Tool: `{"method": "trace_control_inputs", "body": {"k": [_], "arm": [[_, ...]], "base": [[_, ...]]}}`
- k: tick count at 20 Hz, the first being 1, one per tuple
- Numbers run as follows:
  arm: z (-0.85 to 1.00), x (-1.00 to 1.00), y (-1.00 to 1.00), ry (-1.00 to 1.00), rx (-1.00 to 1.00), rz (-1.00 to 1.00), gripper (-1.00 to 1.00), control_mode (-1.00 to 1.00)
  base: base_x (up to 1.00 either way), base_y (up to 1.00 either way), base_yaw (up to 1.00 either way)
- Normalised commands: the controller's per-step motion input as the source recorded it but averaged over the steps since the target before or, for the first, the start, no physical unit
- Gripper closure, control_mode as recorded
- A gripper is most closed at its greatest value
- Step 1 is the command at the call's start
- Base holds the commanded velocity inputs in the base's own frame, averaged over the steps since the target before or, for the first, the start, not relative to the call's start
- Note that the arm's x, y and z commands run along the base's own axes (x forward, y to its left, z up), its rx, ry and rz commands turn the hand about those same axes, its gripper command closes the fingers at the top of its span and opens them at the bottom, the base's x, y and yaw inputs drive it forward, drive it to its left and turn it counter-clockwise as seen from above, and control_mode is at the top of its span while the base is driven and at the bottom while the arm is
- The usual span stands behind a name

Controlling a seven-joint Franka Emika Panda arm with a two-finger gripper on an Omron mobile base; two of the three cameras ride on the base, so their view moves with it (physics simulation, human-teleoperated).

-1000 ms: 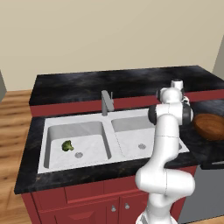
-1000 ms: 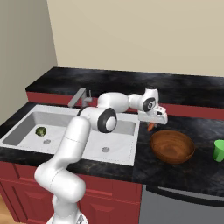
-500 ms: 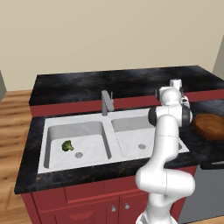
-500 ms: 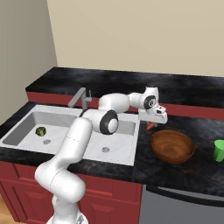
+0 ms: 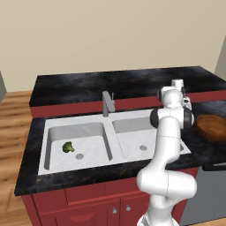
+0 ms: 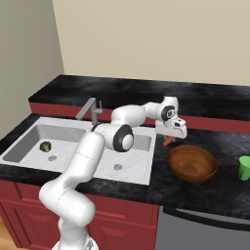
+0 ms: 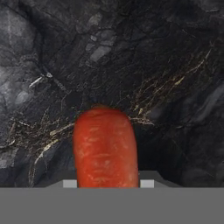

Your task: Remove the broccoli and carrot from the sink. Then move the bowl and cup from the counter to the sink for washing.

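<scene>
The pincer (image 6: 168, 138) seems to be pinching the slim orange-red carrot (image 6: 168, 141) above the black mottled stone tabletop (image 6: 205, 190) — released here, it might roll toward the wood-look bowl (image 6: 193, 163).

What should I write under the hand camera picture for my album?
An orange carrot hanging over the black stone counter.
</scene>
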Motion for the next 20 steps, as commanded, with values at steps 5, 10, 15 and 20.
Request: {"method": "trace_control_inputs", "body": {"k": [5, 10, 15, 20], "arm": [[-0.15, -0.15, -0.03, 0.0, 0.0, -0.07, -1.0, -1.0], [-0.03, -0.19, -0.03, -0.01, 0.0, -0.03, -1.0, -1.0], [0.2, -0.16, 0.0, -0.01, 0.0, -0.04, -1.0, -1.0], [0.24, -0.1, 0.13, -0.03, 0.0, -0.05, -1.0, -1.0]], "base": [[0.0, 0.0, 0.0], [0.0, 0.0, 0.0], [0.0, 0.0, 0.0], [0.0, 0.0, 0.0]]}}
